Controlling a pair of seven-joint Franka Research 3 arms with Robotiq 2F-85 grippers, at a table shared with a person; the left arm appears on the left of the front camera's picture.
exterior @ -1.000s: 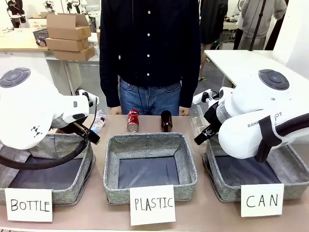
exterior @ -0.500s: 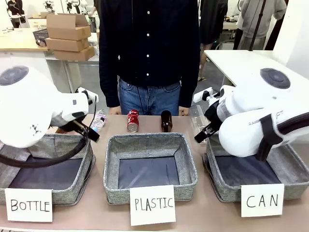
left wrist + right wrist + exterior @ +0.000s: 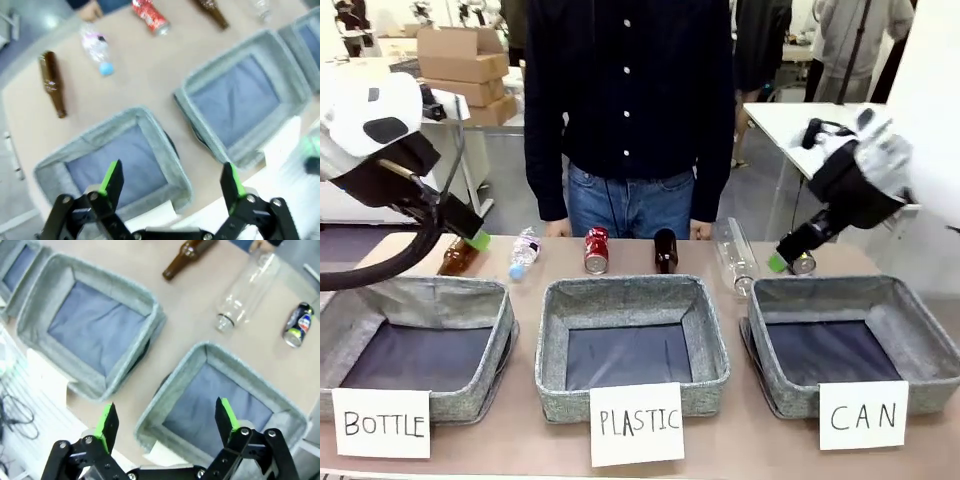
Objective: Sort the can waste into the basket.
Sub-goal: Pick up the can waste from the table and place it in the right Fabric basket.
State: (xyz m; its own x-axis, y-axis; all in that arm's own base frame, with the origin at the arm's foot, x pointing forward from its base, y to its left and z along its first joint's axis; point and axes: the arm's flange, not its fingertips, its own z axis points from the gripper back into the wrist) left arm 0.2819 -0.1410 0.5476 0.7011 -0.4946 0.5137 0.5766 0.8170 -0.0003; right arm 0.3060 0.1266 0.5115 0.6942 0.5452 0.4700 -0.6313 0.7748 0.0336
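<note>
White paper sign (image 3: 863, 414): lettered "CAN", propped at the near wall of its basket.
Grey woven-fabric basket (image 3: 775, 385): rectangular and soft-walled with a dark flat bottom. It has nothing in it and is the rightmost of three alike.
Right gripper (image 3: 166, 422): jaws spread wide with nothing between them. It hovers above the basket, looking down into it.
Left gripper (image 3: 171, 182): also spread wide and empty, raised over the "BOTTLE" basket (image 3: 470, 395).
Dark drink can (image 3: 805, 263): a small metal cylinder with silver ends and a blue logo. It lies on its side on the table (image 3: 740, 435), just beyond the basket's far rim.
Red drink can (image 3: 595, 250): dented, lying beyond the "PLASTIC" basket (image 3: 550, 380), well apart from the grey woven-fabric basket.
Step in hand: both arms rising, probably ahead of the right arm's reach for the dark drink can, the nearer of the two.
Doing it well: set the green pads (image 3: 107, 421) across the round body, not the ends. Come down squarely, since a lying can may roll. Squeeze lightly, because thin metal dents. Clear the soft rim and release low.
Leave alone: the brown glass bottles (image 3: 665, 250) and the clear plastic bottles (image 3: 733, 258).
Person (image 3: 630, 100): in a dark buttoned shirt, standing at the far edge.
</note>
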